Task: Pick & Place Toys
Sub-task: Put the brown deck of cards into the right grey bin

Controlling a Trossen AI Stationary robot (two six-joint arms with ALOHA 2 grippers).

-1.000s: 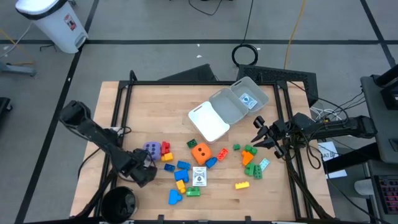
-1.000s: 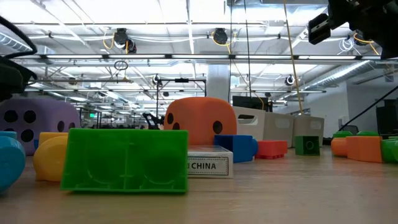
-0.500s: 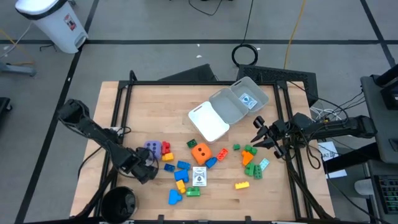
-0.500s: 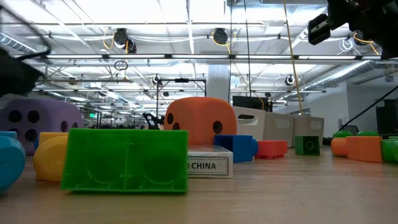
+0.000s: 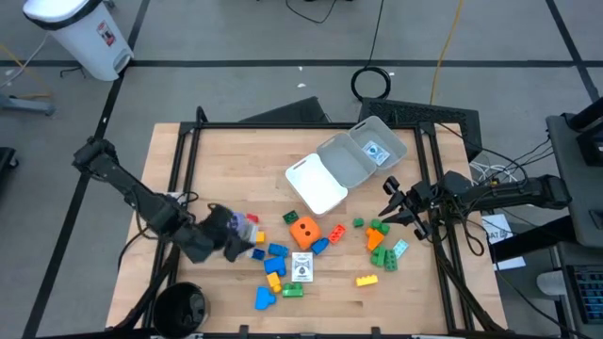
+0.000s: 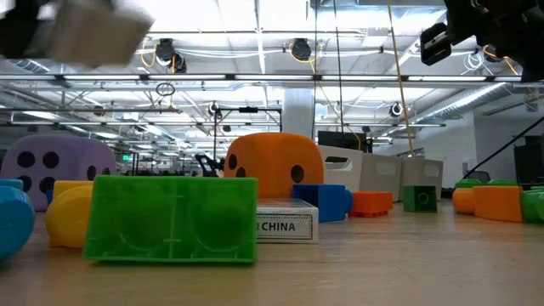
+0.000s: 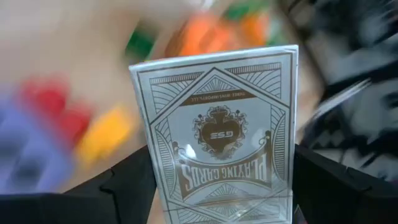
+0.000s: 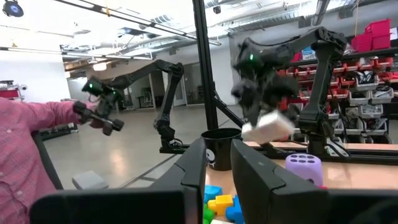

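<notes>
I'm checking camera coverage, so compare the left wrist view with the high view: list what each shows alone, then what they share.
Only the left wrist view shows the print on the white boxed deck of playing cards held between the left tool's dark fingers.

Only the high view shows the open white plastic tray, the orange dotted die, the right tool waiting nearly closed near the table's right edge, and a second card deck lying on the wooden table.

Both show scattered coloured plastic bricks.
</notes>
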